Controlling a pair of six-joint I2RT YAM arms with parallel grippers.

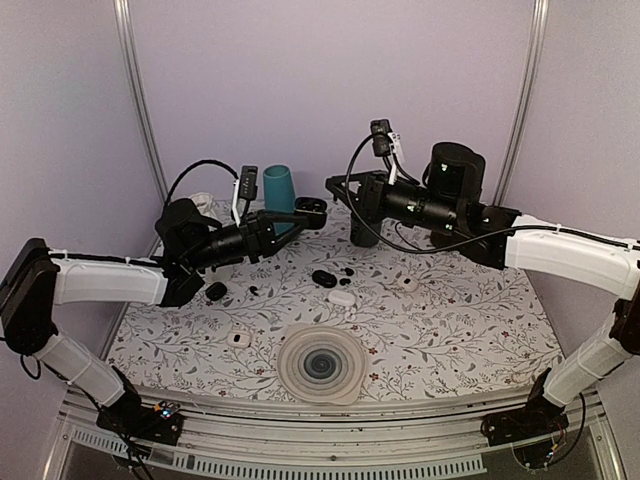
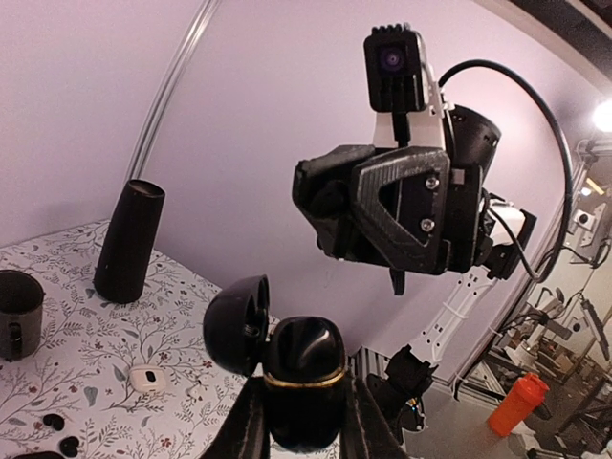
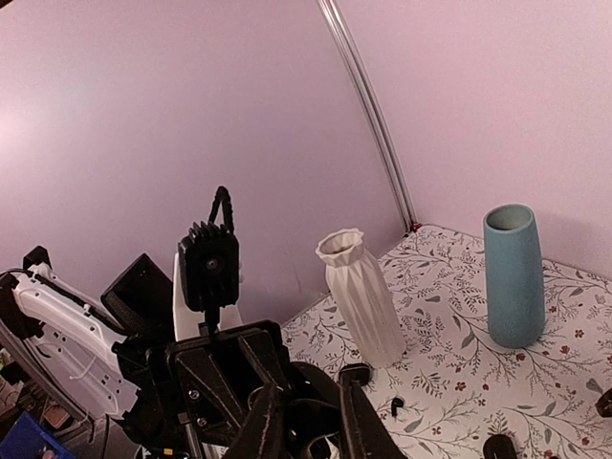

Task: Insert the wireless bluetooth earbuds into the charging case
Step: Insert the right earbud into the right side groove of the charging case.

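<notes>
In the left wrist view my left gripper [image 2: 306, 387] is shut on a black charging case [image 2: 304, 402] with a gold rim. It holds the case in the air with the lid [image 2: 235, 323] swung open. In the top view the case [image 1: 311, 206] hangs over the back of the table. My right gripper [image 1: 334, 187] hovers just above and to the right of it, apart from the case. Its jaws [image 3: 313, 384] stand narrow, with nothing between them. A loose black earbud [image 3: 395, 406] lies on the table.
A teal vase [image 1: 279, 190], a white ribbed vase [image 3: 361, 296] and a black vase [image 2: 128, 242] stand at the back. More cases, black [image 1: 323, 277] and white [image 1: 341, 297], lie mid-table. A round ribbed dish [image 1: 321, 364] sits near the front, and a grey mug [image 2: 19, 311] stands at the back, right of centre.
</notes>
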